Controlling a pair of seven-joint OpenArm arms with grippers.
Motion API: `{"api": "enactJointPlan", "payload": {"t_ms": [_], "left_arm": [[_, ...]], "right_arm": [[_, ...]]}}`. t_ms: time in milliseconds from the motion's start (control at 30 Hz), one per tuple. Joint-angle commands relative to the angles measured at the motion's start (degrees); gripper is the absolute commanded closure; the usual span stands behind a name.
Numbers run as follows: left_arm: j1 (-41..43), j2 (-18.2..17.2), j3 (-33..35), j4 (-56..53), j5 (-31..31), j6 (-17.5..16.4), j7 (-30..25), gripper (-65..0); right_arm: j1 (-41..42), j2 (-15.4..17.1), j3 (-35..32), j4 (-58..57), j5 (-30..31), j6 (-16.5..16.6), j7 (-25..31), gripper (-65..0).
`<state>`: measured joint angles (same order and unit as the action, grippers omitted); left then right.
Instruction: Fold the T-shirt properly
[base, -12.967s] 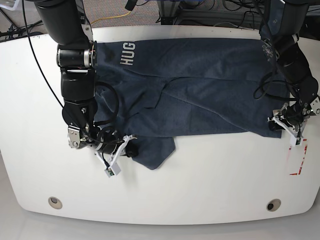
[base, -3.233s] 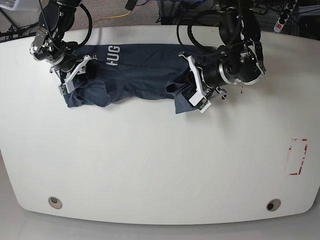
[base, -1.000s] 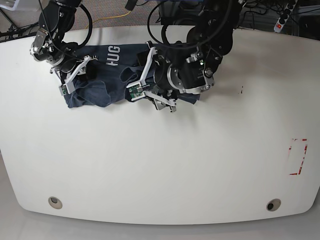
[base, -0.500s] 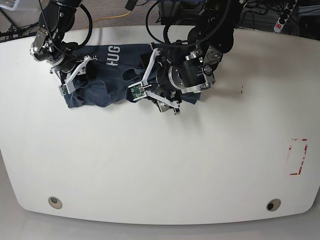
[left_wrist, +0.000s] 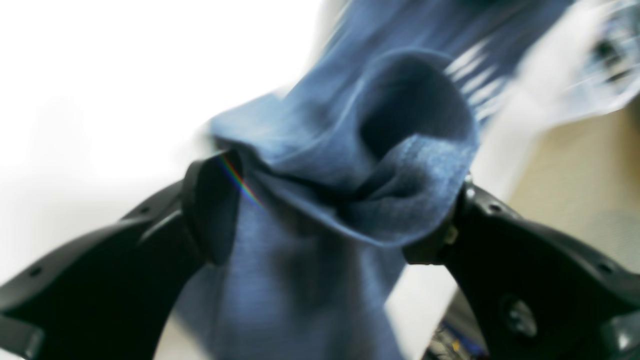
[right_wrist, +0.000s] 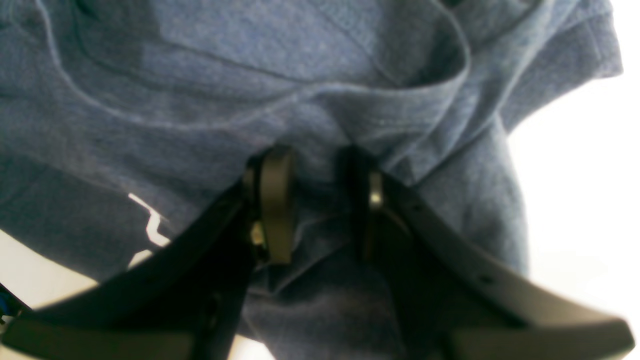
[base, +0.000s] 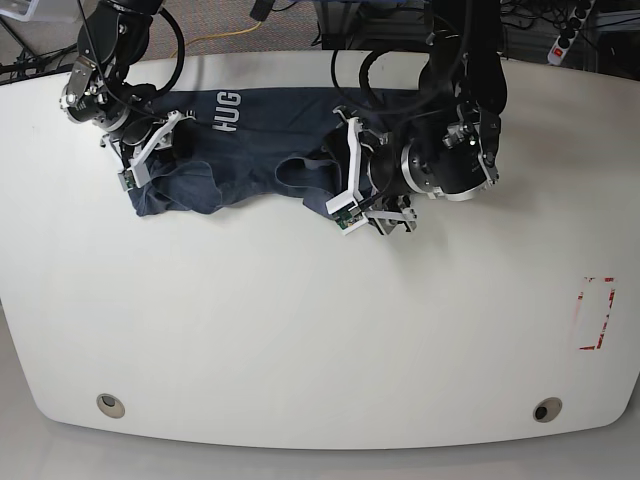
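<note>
T-shirt (base: 262, 135) bunches along table's (base: 300, 330) far edge, near half bare.

Robotics lab or research workspace. White rounded-corner table (base: 300, 340) as work surface, two round ports near front edge (base: 110, 404), red tape outline (base: 594, 314) marked near one side. Beyond far edge: grey carpet floor (base: 230, 18), tangle of black cables (base: 480, 12), yellow cable (base: 225, 36), white power strip (base: 570, 34). Two black robot arms (base: 460, 90) mounted at far side, small cameras on white brackets (base: 345, 195) at wrists
</note>
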<state>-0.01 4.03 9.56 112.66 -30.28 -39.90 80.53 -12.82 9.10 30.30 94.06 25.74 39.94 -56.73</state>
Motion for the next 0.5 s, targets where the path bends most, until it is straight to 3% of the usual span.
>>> {"api": "enactJointPlan", "payload": {"t_ms": [0,233,467], "left_arm": [[-0.82,-0.38,-0.29,0.88,-3.61,-0.1,-0.53,-43.6],[-0.82,-0.47,-0.38,0.88,-4.57,-0.1,-0.53,-43.9],[-0.47,0.41,-1.52,1.49,-9.94,-0.1,-0.53,-43.5]], "right_arm": [[0.2,0.52,0.07,0.66,-0.37,0.06,-0.28,-17.4],[0.2,0.52,0.07,0.66,-0.37,0.06,-0.28,-17.4],[0.03,0.44,0.07,0.66,-0.37,0.06,-0.28,-17.4]]}}
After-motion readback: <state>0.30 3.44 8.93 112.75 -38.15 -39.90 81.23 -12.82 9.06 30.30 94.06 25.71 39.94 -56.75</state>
